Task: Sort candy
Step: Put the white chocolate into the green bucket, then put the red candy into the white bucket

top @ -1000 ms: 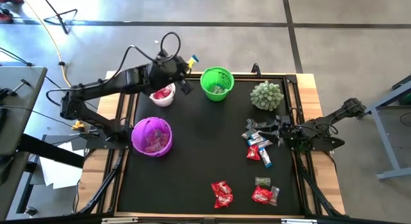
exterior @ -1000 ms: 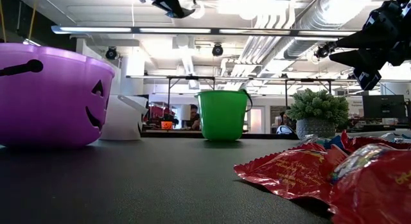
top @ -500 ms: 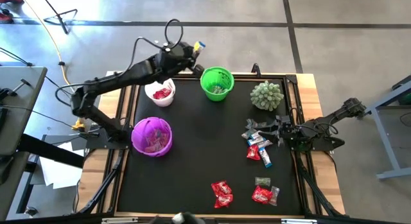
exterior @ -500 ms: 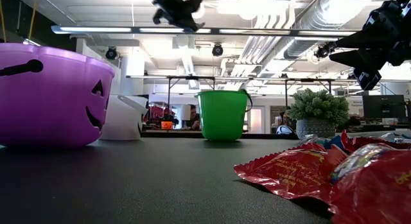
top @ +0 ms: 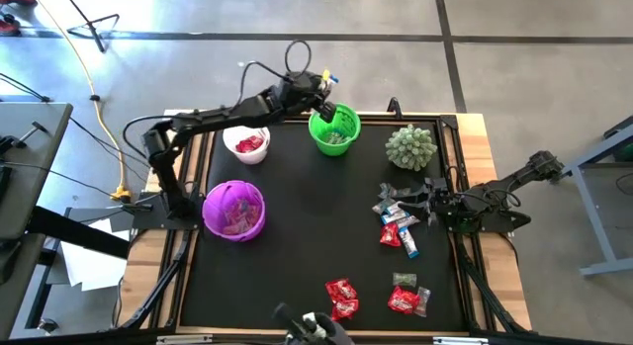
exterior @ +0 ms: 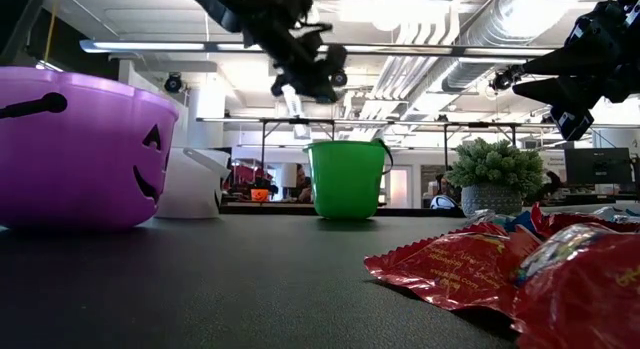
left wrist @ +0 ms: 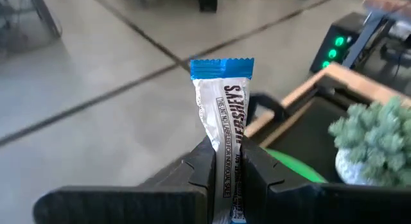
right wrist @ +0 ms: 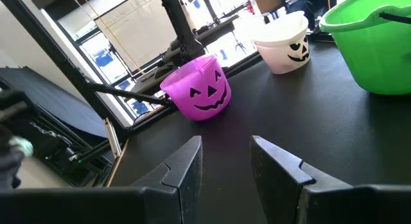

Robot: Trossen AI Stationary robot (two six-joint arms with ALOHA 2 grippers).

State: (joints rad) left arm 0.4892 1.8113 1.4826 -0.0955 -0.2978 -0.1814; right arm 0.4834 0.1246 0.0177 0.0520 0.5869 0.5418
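Observation:
My left gripper [top: 318,88] hangs over the far-left rim of the green bucket [top: 334,129], shut on a silvery-white candy with blue ends [left wrist: 228,102]. In the low view it [exterior: 300,74] is well above the bucket [exterior: 346,179]. A white bucket [top: 247,144] and a purple bucket [top: 234,209] stand on the left of the mat, each with candy inside. More candy [top: 399,221] lies loose at the right, with red pieces [top: 342,299] near the front edge. My right gripper [top: 432,202] waits open and empty beside the right-hand pile. My left gripper pinches the candy between its two fingers [left wrist: 204,166], by the wrapper's part nearer the wrist [left wrist: 230,161]. The fingers lie along the bar. Most of it sticks out past the fingertips, its blue crimped end [left wrist: 222,67] foremost. It is lifted clear of table and buckets.
A spiky pale-green ball in a pot [top: 410,146] stands at the far right of the mat. The black mat's middle [top: 316,216] is bare. A raised wooden frame [top: 475,128] runs around the mat.
My left gripper has travelled along the far edge toward the table's right, from above the white bucket to the green bucket's far-left rim. It has come lower and rolled about its own line. The candy stays pinched in it.

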